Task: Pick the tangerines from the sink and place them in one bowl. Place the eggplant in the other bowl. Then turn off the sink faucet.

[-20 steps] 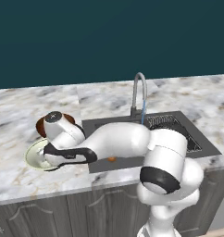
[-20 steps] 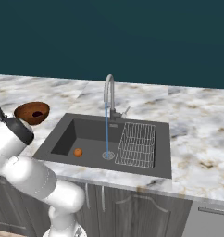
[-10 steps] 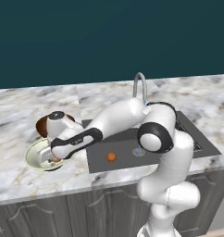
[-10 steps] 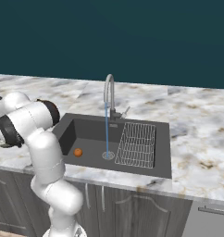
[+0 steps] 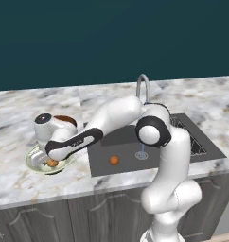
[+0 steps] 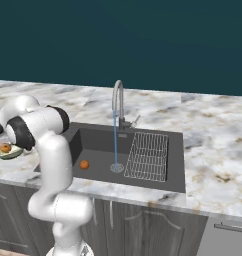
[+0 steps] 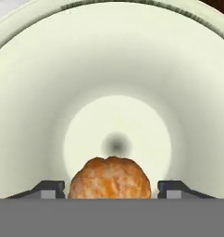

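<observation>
My gripper [image 7: 111, 189] hangs inside the wide pale cream-green bowl [image 7: 109, 69], open. One tangerine [image 7: 109, 178] sits between its fingertips [image 7: 53, 189] with a thin gap on each side. From the left base view, the gripper [image 5: 49, 158] dips into that bowl [image 5: 33, 163] on the counter left of the sink [image 5: 126, 142], with the tangerine [image 5: 52, 163] in it. A second tangerine [image 5: 114, 160] lies on the sink floor [image 6: 84, 164]. The reddish-brown bowl [image 5: 64, 120] stands just behind my hand. The eggplant is hidden. Water [image 6: 115, 140] runs from the faucet [image 6: 118, 100].
A wire rack [image 6: 148, 155] fills the right side of the sink. My arm arches over the sink's left half in the left base view. Marble counter [image 6: 213, 150] stretches to the right, with its front edge close to the pale bowl.
The arm's elbow has swung up while the hand stayed over the pale bowl. The fingers, shut on the tangerine before, have parted from it.
</observation>
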Available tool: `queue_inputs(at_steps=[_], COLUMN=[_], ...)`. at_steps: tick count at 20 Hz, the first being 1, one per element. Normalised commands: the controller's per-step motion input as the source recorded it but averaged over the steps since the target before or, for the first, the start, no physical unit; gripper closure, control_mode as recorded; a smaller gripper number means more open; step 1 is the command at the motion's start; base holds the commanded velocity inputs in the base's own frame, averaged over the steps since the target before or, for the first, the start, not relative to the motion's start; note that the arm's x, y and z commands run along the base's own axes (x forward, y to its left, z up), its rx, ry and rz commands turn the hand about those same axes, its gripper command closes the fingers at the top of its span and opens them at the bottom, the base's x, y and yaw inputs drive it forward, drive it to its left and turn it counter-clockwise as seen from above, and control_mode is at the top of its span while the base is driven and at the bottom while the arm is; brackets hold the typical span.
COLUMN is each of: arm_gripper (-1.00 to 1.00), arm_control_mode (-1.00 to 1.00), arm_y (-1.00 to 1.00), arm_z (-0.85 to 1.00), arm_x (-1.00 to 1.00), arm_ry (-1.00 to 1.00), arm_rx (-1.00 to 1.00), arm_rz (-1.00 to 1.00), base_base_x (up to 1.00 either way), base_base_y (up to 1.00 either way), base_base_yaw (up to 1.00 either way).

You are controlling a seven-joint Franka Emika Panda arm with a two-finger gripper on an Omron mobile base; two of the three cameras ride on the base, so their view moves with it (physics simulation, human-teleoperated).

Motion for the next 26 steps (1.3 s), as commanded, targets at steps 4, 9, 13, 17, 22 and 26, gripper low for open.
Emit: queue_inputs(at_steps=[4, 9, 13, 17, 22, 26], arm_gripper=[-1.0, -1.0, -1.0, -1.0, -1.0, -1.0], arm_control_mode=[-1.0, -1.0, -1.0, -1.0, -1.0, -1.0], arm_y=[-0.24, -0.62, -0.99, -0.82, -0.9, -1.0], arm_z=[0.04, 0.07, 0.37, 0.55, 0.56, 0.35], arm_x=[0.0, 0.01, 0.0, 0.0, -0.05, -0.13], arm_ry=[-0.11, -0.14, -0.17, -0.03, 0.0, 0.06], arm_rx=[0.0, 0.02, 0.13, 0.15, 0.15, 0.08], arm_rz=[0.0, 0.0, -0.02, -0.02, -0.02, -0.09], base_base_x=[0.0, 0.0, 0.0, 0.0, 0.0, 0.0], base_base_y=[0.0, 0.0, 0.0, 0.0, 0.0, 0.0], base_base_yaw=[0.0, 0.0, 0.0, 0.0, 0.0, 0.0])
